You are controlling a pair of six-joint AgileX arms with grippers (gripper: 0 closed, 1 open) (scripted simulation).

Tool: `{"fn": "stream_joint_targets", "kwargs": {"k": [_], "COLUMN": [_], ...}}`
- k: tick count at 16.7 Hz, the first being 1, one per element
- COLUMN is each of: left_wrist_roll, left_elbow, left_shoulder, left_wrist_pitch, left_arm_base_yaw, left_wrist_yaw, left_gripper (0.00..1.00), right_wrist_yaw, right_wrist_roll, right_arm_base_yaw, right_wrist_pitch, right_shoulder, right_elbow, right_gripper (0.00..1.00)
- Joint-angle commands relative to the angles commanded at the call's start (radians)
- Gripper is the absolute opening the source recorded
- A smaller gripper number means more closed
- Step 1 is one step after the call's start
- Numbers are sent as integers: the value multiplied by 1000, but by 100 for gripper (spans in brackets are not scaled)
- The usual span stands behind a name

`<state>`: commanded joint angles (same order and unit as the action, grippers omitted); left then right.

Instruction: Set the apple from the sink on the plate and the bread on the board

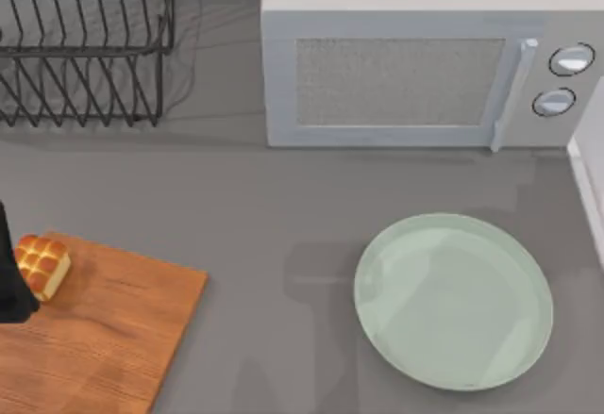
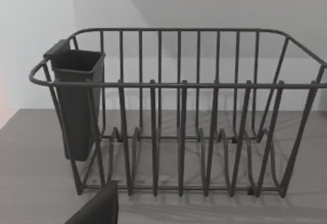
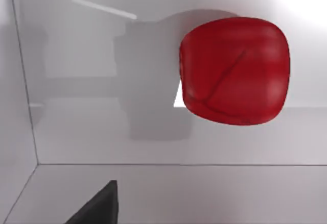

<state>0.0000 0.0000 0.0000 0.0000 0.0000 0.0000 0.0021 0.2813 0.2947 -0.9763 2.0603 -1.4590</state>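
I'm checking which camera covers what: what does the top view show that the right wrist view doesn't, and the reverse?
Top view alone: the bread lying on the board at the left edge, the bare plate, the microwave and the dish rack. Right wrist view alone: the apple in the pale sink. Shared: I can't match anything between them.

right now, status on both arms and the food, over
Left gripper at the board's left edge beside the bread. Apple in the sink, right arm above. Plate bare.
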Motion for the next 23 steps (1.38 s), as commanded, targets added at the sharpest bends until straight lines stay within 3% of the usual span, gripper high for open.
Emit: {"fn": "stream_joint_targets", "kwargs": {"k": [8, 14, 23], "left_wrist_roll": [0, 0, 0], "left_elbow": [0, 0, 0], "left_shoulder": [0, 0, 0], "left_wrist_pitch": [0, 0, 0], "left_arm_base_yaw": [0, 0, 0], "left_wrist_yaw": [0, 0, 0], "left_gripper": [100, 100, 100], "right_wrist_yaw": [2, 2, 2], "right_wrist_roll": [-3, -4, -4], "right_arm_base_yaw": [3, 4, 4], "right_wrist_pitch": [407, 458, 458], "right_shoulder": [243, 285, 285], "right_elbow": [141, 166, 166], "right_gripper": [100, 100, 32]}}
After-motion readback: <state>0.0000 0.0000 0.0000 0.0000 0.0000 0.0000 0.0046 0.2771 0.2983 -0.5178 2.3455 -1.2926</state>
